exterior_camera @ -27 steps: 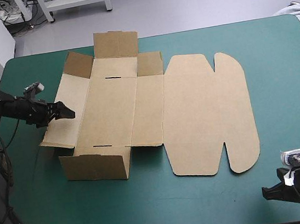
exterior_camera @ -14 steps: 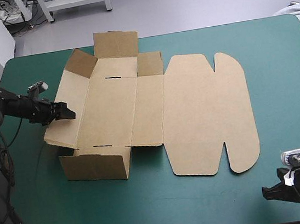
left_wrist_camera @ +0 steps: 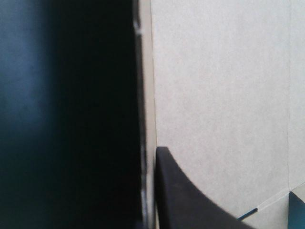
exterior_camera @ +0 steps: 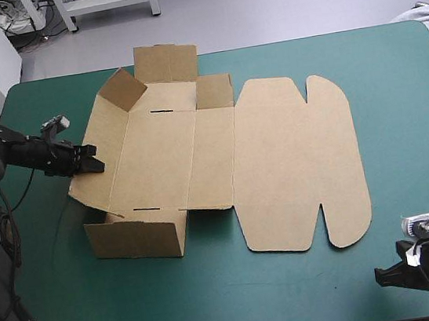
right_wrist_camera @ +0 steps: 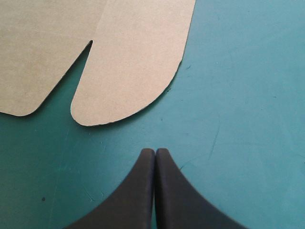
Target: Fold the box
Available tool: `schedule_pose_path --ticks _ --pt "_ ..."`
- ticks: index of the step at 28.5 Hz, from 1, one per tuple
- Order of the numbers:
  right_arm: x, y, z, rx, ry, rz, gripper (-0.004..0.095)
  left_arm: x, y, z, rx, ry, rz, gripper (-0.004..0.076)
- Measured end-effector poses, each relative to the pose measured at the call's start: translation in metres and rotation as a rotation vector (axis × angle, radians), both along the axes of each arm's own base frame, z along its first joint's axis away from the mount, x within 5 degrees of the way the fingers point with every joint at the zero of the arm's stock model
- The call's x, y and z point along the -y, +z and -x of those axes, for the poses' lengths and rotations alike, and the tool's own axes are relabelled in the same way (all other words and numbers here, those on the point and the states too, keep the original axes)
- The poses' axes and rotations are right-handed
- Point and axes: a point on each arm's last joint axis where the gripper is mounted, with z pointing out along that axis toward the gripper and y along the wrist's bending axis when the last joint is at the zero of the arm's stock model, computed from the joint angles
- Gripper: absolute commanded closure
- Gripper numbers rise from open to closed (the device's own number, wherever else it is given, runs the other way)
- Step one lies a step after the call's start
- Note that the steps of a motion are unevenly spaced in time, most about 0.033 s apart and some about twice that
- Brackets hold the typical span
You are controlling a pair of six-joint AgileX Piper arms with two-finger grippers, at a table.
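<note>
So the box [exterior_camera: 197,147] sits mid-frame, lid flat. Left gripper [exterior_camera: 92,165] pinches its left wall's edge, looks like the wall-raising step; next that wall needs tipping upright. Right gripper [right_wrist_camera: 155,152], fingers pressed together, sits lower right.

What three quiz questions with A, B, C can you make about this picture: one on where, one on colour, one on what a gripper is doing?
1. Where is the right gripper?
A) inside the box
B) over the bare table cover, beside the box
C) on the lid

2. What colour is the table cover?
A) red
B) yellow
C) teal-green

3. What is the left gripper doing?
A) gripping the box's left wall
B) lying open on the lid
C) holding a cup

Answers: 1 B, only cover lies under it; 2 C, it shows all round the box; 3 A, the board sits in its grip.
</note>
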Motion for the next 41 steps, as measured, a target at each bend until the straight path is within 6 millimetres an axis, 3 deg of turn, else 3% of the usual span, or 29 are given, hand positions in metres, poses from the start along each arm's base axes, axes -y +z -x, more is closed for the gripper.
schedule_pose_path --ticks 4,9,13,23,32,34,37,41 --pt "0.0 0.0 0.0 0.0 0.0 0.0 0.0925 0.003 0.005 -0.001 0.014 -0.032 -0.046 0.0734" --pt "0.0 0.0 0.0 0.0 0.0 0.0 0.0925 0.018 0.029 -0.001 0.074 -0.163 -0.286 0.0734" --pt "0.0 0.0 0.0 0.0 0.0 0.0 0.0925 0.037 0.054 -0.002 0.146 -0.259 -0.441 0.0734" --pt "0.0 0.0 0.0 0.0 0.0 0.0 0.0925 0.091 0.111 0.004 0.335 -0.428 -0.573 0.0734" --pt "0.0 0.0 0.0 0.0 0.0 0.0 0.0925 0.159 0.158 0.02 0.531 -0.609 -0.76 0.0734" --pt "0.0 0.0 0.0 0.0 0.0 0.0 0.0925 0.178 0.17 0.028 0.592 -0.665 -0.808 0.0734" --pt "0.0 0.0 0.0 0.0 0.0 0.0 0.0927 0.224 0.187 0.053 0.727 -0.794 -0.895 0.0734" --pt "0.0 0.0 0.0 0.0 0.0 0.0 0.0927 0.257 0.193 0.072 0.81 -0.883 -0.935 0.0734"
